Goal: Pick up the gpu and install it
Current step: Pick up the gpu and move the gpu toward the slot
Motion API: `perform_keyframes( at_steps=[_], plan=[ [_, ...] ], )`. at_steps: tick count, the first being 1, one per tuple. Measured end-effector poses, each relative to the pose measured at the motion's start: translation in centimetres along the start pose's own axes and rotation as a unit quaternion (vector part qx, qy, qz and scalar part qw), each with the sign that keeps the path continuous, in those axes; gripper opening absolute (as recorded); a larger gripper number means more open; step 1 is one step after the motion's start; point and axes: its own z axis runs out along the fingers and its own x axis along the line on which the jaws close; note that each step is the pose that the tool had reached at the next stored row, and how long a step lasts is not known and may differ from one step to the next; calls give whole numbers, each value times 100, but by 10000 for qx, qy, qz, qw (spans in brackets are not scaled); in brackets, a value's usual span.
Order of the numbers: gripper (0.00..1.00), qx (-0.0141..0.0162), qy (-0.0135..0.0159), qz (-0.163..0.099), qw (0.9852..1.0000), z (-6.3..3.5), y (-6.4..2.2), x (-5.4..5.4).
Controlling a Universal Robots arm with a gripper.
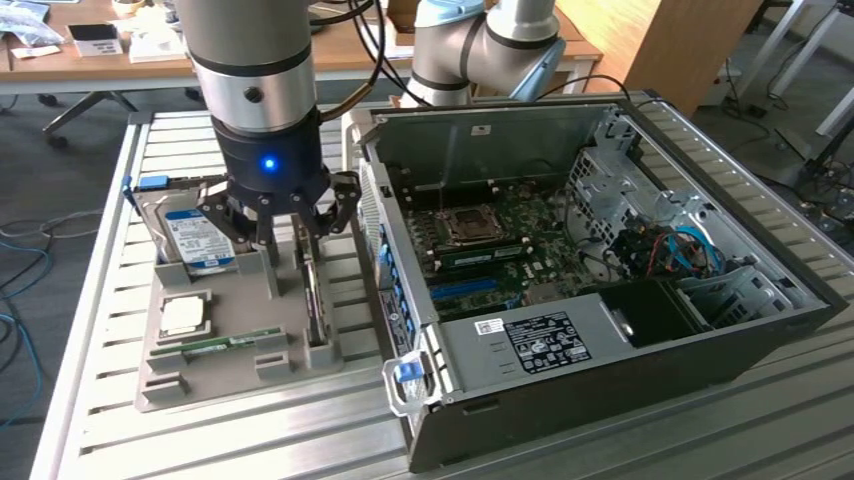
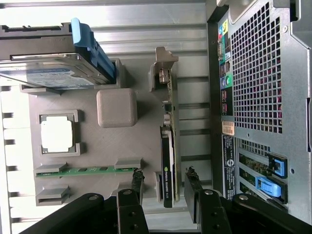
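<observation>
Gripper (image 2: 164, 179), you'll see, hangs part-open astride the gpu (image 2: 167, 158) without clamping it, which stands on edge in its holder (image 2: 122, 151) beside the case (image 2: 253, 73) so both faces are free to pinch.

Your bench is a ribbed metal table (image 1: 747, 440), brightly lit along the exterior view's left. Behind it stands a wooden desk (image 1: 40, 68) carrying papers (image 1: 30, 35), with a chair base (image 1: 87, 105) beneath. The grey carpet (image 1: 54, 170) has loose blue cables (image 1: 16, 265) on it. A wooden panel (image 1: 667, 40) stands toward the exterior view's right.
</observation>
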Motion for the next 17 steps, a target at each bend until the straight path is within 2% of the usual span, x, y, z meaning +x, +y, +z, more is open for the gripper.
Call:
perform_keyframes(
  at_steps=[17],
  plan=[
    [47,0,0,0,10000,114,-3,-34]
  ],
)
